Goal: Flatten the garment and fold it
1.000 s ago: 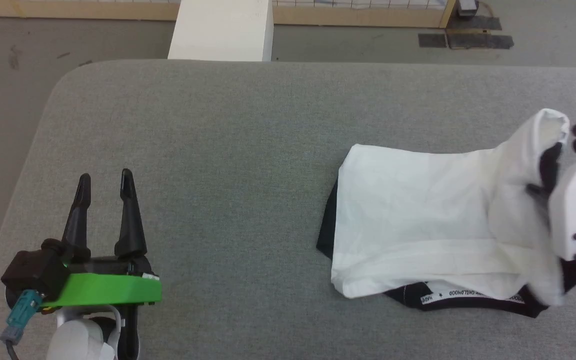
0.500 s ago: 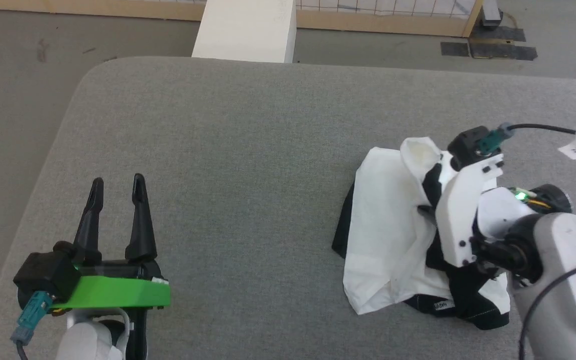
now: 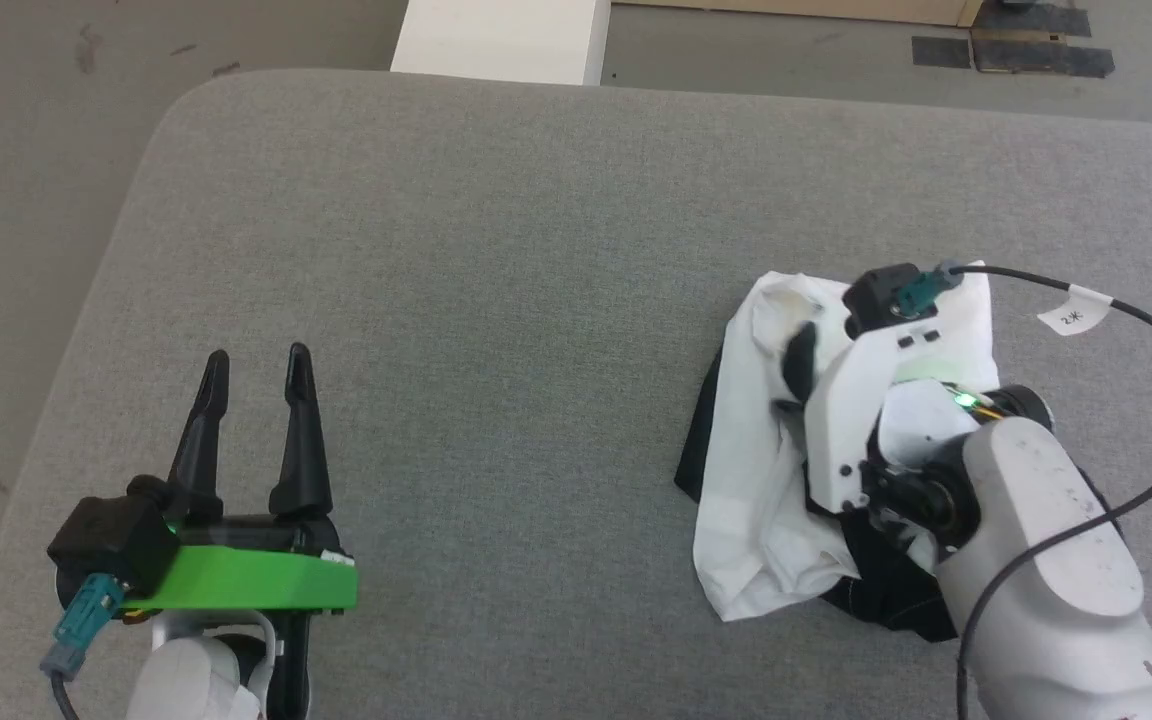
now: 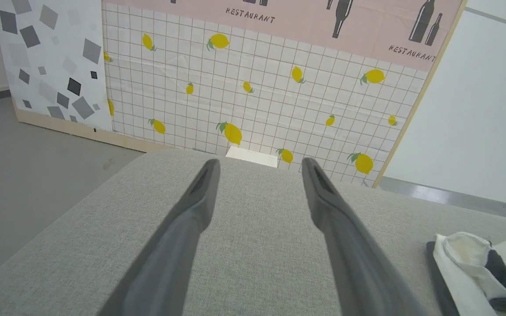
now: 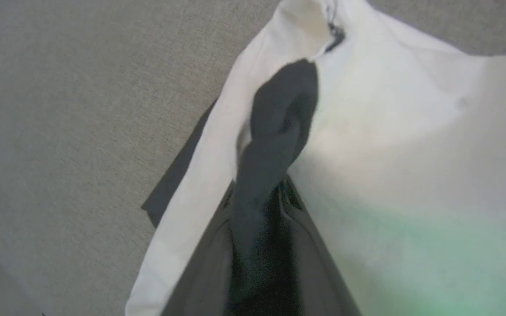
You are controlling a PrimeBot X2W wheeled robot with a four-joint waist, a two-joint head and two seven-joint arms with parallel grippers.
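One opening right gripper [image 3: 797,365] has your bunched shirt [image 3: 744,500] between its fingers while the left gripper [image 3: 257,356] sits open, so pulling may just drag it all.

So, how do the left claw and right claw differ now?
The left claw stands open and empty; the right claw is partly open, and opening, around the soft white-and-black T-shirt. The left claw is over bare grey fabric tabletop; the right claw over the bunched T-shirt. Both have long dark fingers.
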